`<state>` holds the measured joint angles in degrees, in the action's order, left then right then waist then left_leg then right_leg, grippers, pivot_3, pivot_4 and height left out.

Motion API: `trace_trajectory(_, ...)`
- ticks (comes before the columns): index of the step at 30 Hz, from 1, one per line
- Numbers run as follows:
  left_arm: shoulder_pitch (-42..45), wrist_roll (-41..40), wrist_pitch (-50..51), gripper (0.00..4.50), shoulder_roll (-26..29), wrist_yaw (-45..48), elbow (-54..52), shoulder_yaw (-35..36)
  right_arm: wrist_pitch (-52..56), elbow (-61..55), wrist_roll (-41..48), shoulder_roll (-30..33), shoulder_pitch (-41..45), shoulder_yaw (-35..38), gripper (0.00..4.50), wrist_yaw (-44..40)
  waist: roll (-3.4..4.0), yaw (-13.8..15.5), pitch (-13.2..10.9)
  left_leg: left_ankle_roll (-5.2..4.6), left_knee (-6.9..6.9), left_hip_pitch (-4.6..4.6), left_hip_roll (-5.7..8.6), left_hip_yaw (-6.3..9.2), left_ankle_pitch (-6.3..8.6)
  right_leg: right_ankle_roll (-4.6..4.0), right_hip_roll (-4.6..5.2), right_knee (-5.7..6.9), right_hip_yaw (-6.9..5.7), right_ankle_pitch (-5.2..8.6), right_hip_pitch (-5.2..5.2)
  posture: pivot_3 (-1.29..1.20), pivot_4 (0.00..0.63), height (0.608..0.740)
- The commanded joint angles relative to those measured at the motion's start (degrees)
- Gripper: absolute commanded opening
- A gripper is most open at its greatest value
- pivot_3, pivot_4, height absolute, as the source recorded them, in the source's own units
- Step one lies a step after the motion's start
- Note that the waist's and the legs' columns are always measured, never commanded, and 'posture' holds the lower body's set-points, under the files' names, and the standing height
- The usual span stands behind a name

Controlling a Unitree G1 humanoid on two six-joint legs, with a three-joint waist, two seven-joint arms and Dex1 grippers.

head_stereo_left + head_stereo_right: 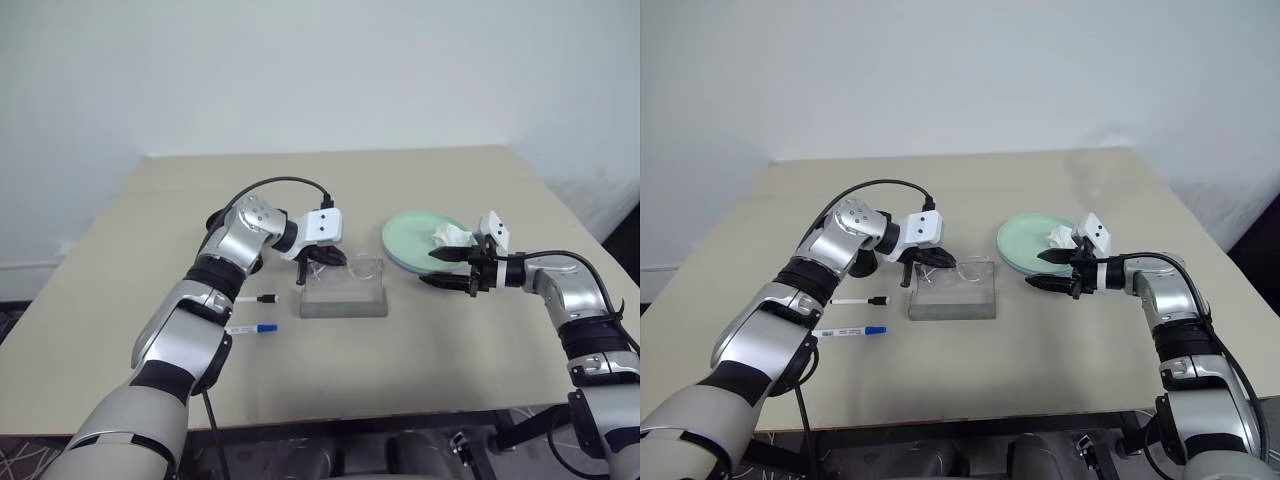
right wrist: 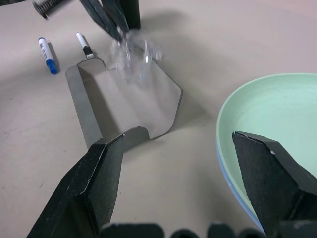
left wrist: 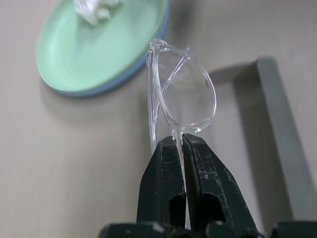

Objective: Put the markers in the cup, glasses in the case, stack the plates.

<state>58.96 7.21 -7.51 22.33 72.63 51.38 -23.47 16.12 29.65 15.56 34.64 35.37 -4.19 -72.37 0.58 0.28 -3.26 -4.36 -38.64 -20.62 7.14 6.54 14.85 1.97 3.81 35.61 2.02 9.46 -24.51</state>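
Glasses (image 3: 181,96) hang from our left gripper (image 3: 182,144), whose two black fingers are clenched on the thin clear frame beside one lens, so the pair dangles free of the table. We hold them just over the far edge of the case (image 1: 344,296), which lies open on the beige table (image 1: 440,350) with its grey interior bare. Pinching the frame at its bridge keeps the lenses clear of the fingers and, we judge, lets the pair be lowered flat into the tray.

Our right gripper (image 1: 441,270) is spread wide and grasps nothing. It hovers near the table by the front right edge of the plates (image 1: 412,240), pointing toward the case; we take it to be waiting there, perhaps to steady the case or close its lid.

The mint green plate sits on top of the light blue one, whose rim shows beneath it in the wrist views, so the stacking looks done. A crumpled white tissue (image 1: 450,236) rests on the upper plate.

Both markers, the black-capped one (image 1: 257,299) and the blue-capped one (image 1: 252,328), lie flat on the table on the left side of the case, apart from each other. They are not yet in any cup.
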Motion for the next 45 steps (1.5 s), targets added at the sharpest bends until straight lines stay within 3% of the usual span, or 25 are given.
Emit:
trace_trajectory(1, 2.34, 3.32, -4.0, 0.01, -0.31, -1.83, 1.73, -0.89, 0.2, -2.83, 0.5, -0.03, 0.49, 1.16, 3.76, 0.6, 0.0, 0.0, 0.0, 0.0, 0.0, 0.0, 0.0, 0.0, 0.0, 0.0, 0.0, 0.0, 0.0, 0.0, 0.0, 0.0, 0.0, 0.74)
trace_trajectory(7, 0.21, 5.0, -5.08, 0.01, -1.09, 1.97, 0.99, -2.36, 0.87, -4.15, 0.79, -0.16, -0.17, 1.27, 3.76, 1.35, -0.01, 0.01, 0.0, 0.0, -0.02, -0.01, 0.01, 0.0, 0.0, 0.04, 0.01, 0.0, 0.0, -0.02, 0.01, 0.0, 0.0, 0.74)
trace_trajectory(17, -4.37, 2.98, 1.27, 0.01, -1.58, 9.19, -4.77, -1.27, 0.75, -4.62, 0.63, -0.42, -0.64, 1.13, 3.76, 1.87, 0.0, -0.03, 0.0, -0.15, -0.04, 0.0, 0.01, 0.0, -0.08, 0.05, 0.01, 0.03, 0.01, -0.03, 0.02, 0.0, 0.0, 0.74)
trace_trajectory(20, -4.72, 2.87, 2.31, 0.67, -1.65, 8.37, -5.52, -0.99, 0.37, -4.2, 0.5, -0.48, -0.63, 1.07, 3.76, 1.8, 0.0, -0.02, 0.0, -0.15, -0.05, 0.01, 0.01, 0.0, -0.08, 0.05, 0.01, 0.03, 0.0, -0.03, 0.03, 0.0, 0.0, 0.74)
trace_trajectory(24, -4.19, 3.06, 2.08, 1.96, -2.11, 5.95, -5.18, -0.59, 0.03, -3.83, 0.42, -0.59, -0.65, 1.01, 3.76, 1.64, -0.01, -0.01, 0.0, -0.15, -0.05, 0.0, 0.01, 0.0, -0.08, 0.05, 0.01, 0.02, 0.0, -0.03, 0.03, 0.0, 0.0, 0.74)
trace_trajectory(30, -1.43, -0.27, 3.68, 1.96, -3.59, 3.76, -4.14, 3.35, -0.56, -3.13, 0.27, -0.88, -0.59, 0.96, 3.76, 1.55, -0.02, 0.0, -0.01, -0.14, -0.06, -0.01, 0.01, 0.0, -0.08, 0.05, 0.02, 0.02, 0.0, -0.03, 0.03, 0.0, 0.0, 0.74)
trace_trajectory(33, 2.09, -0.78, 3.86, 1.96, -4.59, -1.72, -0.46, 6.27, -0.98, -2.78, 0.17, -0.93, -0.6, 0.97, 3.76, 1.52, -0.05, 0.0, -0.03, -0.13, -0.08, -0.01, 0.01, 0.0, -0.08, 0.06, 0.01, 0.02, -0.01, -0.04, 0.03, 0.0, 0.0, 0.74)
trace_trajectory(36, 4.43, 1.15, 1.78, 1.35, -4.71, -7.07, 3.67, 6.76, -1.32, -2.52, 0.17, -0.99, -0.55, 1.0, 3.76, 1.42, -0.04, -0.03, -0.03, -0.12, -0.09, 0.0, 0.01, 0.0, -0.07, 0.1, 0.01, 0.02, -0.01, -0.06, 0.04, 0.0, 0.0, 0.74)
trace_trajectory(40, 5.74, 4.98, -2.32, 0.03, -4.83, -14.16, 8.96, 5.15, -0.71, -3.63, 1.66, -1.13, -0.87, 1.61, 3.76, 0.14, -0.04, -0.22, -0.02, -0.01, -0.07, 0.02, 0.01, 0.0, -0.01, 0.11, 0.01, 0.02, 0.0, -0.07, 0.03, 0.0, 0.0, 0.74)
trace_trajectory(45, 6.23, 9.62, -4.62, 0.03, -5.56, -20.23, 15.26, 2.97, 1.23, -7.18, 4.15, -1.37, -1.81, 2.65, 3.76, -1.12, -0.05, -0.19, -0.03, -0.01, -0.09, -0.01, 0.02, 0.0, -0.01, 0.14, 0.01, 0.02, 0.0, -0.09, 0.03, 0.0, 0.0, 0.74)
